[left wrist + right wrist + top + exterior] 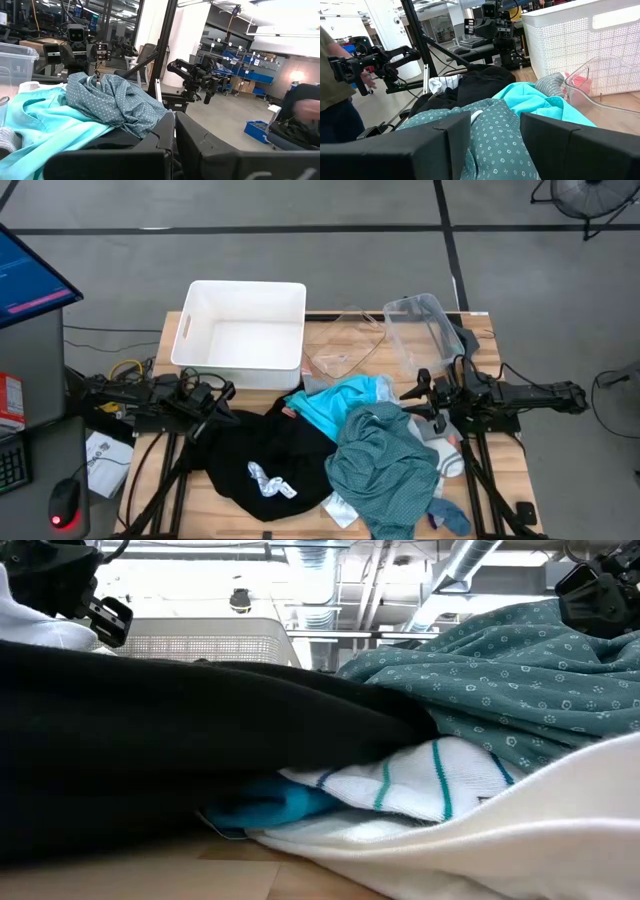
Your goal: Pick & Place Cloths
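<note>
The left gripper (222,402) is closed and empty, just beside the black garment (265,455). The right gripper (415,402) has its fingers apart, holding nothing; the teal-green shirt (505,135) lies directly before it, the cyan shirt (335,405) beyond.

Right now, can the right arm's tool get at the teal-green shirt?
Probably yes. The right tool hangs open right beside the teal-green shirt, which lies on top of the pile with nothing over it.
</note>
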